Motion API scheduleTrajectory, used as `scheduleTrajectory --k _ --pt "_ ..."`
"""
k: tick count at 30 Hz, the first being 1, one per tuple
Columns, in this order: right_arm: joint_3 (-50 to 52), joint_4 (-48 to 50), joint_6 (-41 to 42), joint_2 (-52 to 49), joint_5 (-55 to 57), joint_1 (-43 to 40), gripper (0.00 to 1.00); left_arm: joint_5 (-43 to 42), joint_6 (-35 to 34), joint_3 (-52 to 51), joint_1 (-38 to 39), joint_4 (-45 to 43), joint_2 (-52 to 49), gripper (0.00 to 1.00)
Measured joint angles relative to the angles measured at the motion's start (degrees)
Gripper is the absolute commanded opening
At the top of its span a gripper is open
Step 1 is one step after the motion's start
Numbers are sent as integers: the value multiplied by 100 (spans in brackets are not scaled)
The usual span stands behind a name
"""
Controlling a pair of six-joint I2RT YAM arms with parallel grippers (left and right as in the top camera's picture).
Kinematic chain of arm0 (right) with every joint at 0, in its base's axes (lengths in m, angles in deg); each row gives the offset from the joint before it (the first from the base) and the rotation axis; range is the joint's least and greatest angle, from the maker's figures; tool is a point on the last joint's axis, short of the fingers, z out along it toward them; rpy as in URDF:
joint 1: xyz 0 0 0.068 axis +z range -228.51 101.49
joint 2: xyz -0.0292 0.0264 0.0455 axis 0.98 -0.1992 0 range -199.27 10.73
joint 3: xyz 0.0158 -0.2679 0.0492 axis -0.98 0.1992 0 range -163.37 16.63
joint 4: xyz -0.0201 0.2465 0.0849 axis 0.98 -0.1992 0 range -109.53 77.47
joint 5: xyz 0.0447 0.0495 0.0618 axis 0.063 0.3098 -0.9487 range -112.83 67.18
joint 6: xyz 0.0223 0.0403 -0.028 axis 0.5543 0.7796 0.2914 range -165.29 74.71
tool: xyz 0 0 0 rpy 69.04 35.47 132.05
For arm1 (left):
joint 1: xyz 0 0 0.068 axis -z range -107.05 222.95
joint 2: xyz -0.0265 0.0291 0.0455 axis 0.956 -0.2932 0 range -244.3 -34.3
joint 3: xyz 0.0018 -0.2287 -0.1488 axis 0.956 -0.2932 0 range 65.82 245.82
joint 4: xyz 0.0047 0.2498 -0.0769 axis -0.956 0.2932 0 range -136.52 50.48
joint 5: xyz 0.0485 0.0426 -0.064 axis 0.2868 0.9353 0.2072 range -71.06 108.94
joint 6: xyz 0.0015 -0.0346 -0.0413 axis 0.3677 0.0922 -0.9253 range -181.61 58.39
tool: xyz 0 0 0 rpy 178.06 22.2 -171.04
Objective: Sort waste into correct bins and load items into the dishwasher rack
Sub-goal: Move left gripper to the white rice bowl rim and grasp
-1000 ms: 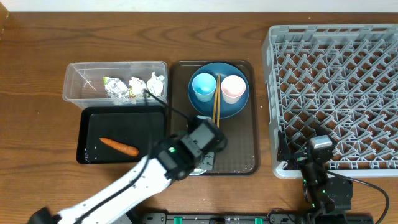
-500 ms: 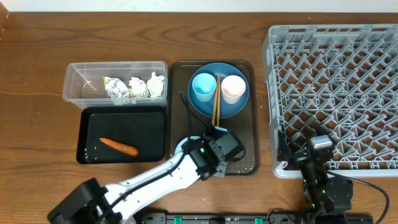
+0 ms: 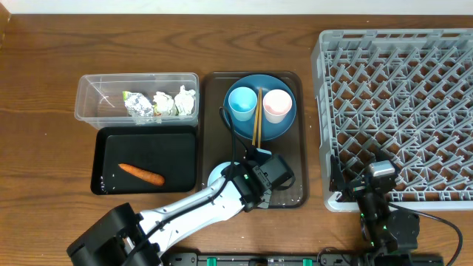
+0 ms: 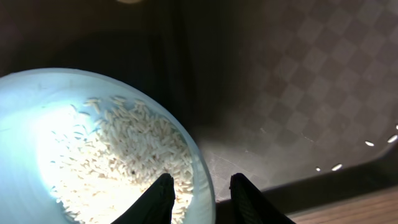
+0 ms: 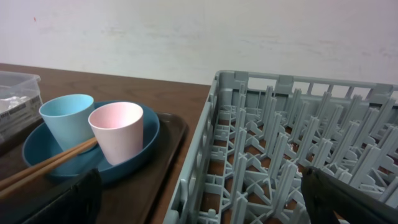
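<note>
My left gripper (image 4: 201, 180) stands open astride the right rim of the white bowl (image 4: 25, 118), one finger inside over the loose rice (image 4: 124, 146), the other outside above the brown tray (image 4: 292, 93). From overhead the bowl (image 3: 216, 176) shows beside that arm. The dark-blue plate (image 3: 279, 127) carries the light-blue cup (image 3: 242, 102), the pink cup (image 3: 277, 105) and the chopsticks (image 3: 257, 122). A carrot (image 3: 140, 174) lies in the black tray (image 3: 111, 148). Foil (image 3: 137, 107) and tissue wads (image 3: 185, 100) sit in the clear tub (image 3: 96, 96). My right gripper (image 5: 199, 180) is open at the grey rack's (image 3: 399, 103) front-left corner.
The brown serving tray (image 3: 292, 188) lies between the two bins and the rack. Bare wooden table (image 3: 44, 148) runs to the left and along the back. The left arm's cable (image 3: 225, 125) loops over the tray beside the plate.
The left arm has swung right and lowered, bringing its gripper to the bowl's right rim. The right arm has not moved.
</note>
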Motion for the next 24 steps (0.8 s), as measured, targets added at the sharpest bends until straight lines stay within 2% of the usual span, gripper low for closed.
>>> scheduleTrajectory --k 24 --pt "0 0 0 0 -2 0 99 105 -4 -20 125 -46 -2 31"
